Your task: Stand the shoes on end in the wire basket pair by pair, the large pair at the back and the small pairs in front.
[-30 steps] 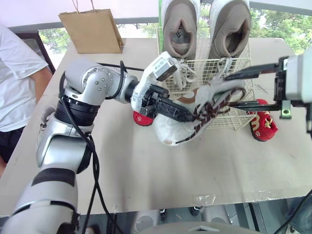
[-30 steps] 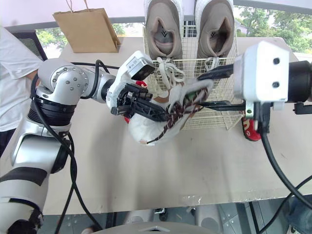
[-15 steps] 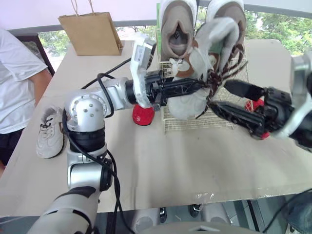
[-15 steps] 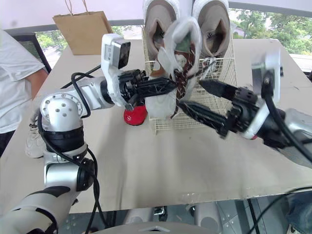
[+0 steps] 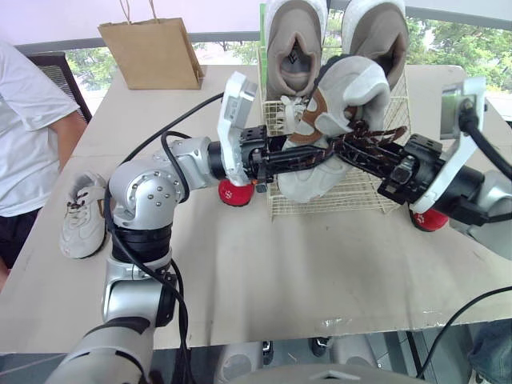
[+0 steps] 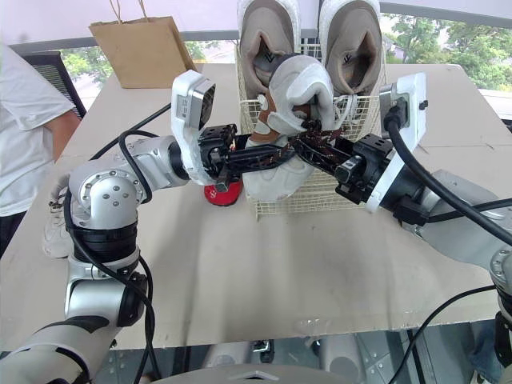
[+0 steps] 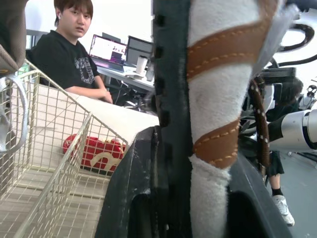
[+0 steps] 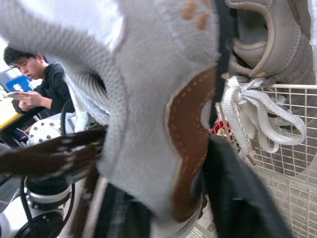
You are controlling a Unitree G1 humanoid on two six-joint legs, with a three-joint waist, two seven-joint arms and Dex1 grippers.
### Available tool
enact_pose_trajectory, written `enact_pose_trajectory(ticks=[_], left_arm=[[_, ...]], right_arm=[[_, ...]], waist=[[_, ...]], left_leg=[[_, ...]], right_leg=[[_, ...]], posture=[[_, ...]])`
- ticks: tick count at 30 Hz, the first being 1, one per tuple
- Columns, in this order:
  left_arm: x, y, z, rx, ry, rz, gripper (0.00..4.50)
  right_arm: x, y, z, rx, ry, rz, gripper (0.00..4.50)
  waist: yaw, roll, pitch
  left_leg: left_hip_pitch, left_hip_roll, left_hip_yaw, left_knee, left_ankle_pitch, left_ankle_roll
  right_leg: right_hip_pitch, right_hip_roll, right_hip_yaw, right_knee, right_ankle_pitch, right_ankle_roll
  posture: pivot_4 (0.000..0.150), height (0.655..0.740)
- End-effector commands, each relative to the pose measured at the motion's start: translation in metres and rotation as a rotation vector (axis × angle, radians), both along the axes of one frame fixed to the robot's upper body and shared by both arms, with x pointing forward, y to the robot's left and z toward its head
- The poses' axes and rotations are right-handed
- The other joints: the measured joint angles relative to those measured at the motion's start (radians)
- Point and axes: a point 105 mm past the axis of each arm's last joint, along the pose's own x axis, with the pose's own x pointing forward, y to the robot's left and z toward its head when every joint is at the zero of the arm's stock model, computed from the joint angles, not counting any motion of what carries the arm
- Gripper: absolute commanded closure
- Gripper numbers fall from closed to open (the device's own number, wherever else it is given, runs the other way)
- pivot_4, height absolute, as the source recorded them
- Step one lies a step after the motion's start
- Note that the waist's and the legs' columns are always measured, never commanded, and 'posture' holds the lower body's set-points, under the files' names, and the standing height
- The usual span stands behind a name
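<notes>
A white shoe with brown trim and brown laces [image 5: 340,100] hangs toe down over the wire basket [image 5: 320,204], in front of the large tan pair. My left gripper [image 5: 316,157] reaches in from the left and is shut on the shoe's side. From the right comes my right gripper [image 5: 354,149], shut on the same shoe by its laces. The two large tan shoes [image 5: 294,40] [image 5: 376,32] stand on end at the back of the basket. In the left wrist view the shoe's brown-striped side [image 7: 218,94] is pressed between the fingers.
One red shoe [image 5: 237,192] lies left of the basket and another [image 5: 432,220] to its right. A small white shoe [image 5: 83,218] sits near the table's left edge. A paper bag [image 5: 152,52] stands at the back left. A person [image 5: 24,120] stands at the left.
The white shoe has turned above the basket. My right gripper, open below it before, has shut on it.
</notes>
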Motion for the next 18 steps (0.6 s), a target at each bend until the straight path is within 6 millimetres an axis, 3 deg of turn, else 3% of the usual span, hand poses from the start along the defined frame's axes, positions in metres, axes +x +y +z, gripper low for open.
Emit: enact_pose_trajectory(ticks=[1,3,7,11,14,18], left_arm=[[-0.005,0.007,0.011,-0.044,-0.021,0.048,1.2],[-0.011,0.013,0.006,-0.046,-0.043,0.107,0.21],[-0.035,0.031,-0.014,-0.004,-0.095,0.116,0.18],[-0.051,0.047,-0.033,0.003,-0.067,0.106,0.18],[-0.053,0.058,-0.048,0.009,-0.087,0.169,0.18],[-0.053,0.066,-0.06,0.027,-0.159,0.243,0.18]], right_arm=[[-0.002,-0.006,0.013,-0.023,-0.098,-0.027,4.49],[0.001,-0.018,0.022,-0.054,-0.159,-0.081,4.5],[0.001,-0.044,0.049,-0.121,-0.34,-0.163,4.5],[0.012,-0.064,0.063,-0.295,-0.523,-0.27,4.5],[0.029,-0.078,0.057,-0.406,-0.6,-0.332,4.5],[0.055,-0.096,0.035,-0.462,-0.618,-0.369,4.5]], waist=[[0.0,0.0,0.0],[-0.001,0.0,0.0],[-0.002,0.0,0.0],[0.001,0.002,-0.001],[-0.003,0.002,-0.001],[0.002,0.002,-0.001]], left_leg=[[0.0,0.0,0.0,0.0,0.0,0.0],[0.0,0.0,0.0,0.0,0.0,0.0],[0.0,0.0,0.001,0.0,0.0,0.0],[0.0,0.001,0.0,0.0,0.0,-0.001],[0.001,0.0,0.001,0.0,0.0,-0.001],[0.001,0.0,0.001,0.0,0.0,-0.001]], right_leg=[[0.0,0.0,0.0,0.0,0.0,0.0],[0.0,0.0,0.001,0.0,0.0,0.0],[0.0,0.0,0.001,0.0,0.001,-0.002],[0.0,0.0,0.0,0.0,-0.001,0.002],[0.0,-0.001,0.0,-0.001,-0.001,0.002],[0.0,-0.001,0.001,-0.001,-0.001,0.002]], posture=[[0.15,0.74],[0.15,0.74],[0.15,0.74],[0.15,0.74],[0.15,0.74],[0.15,0.74]])
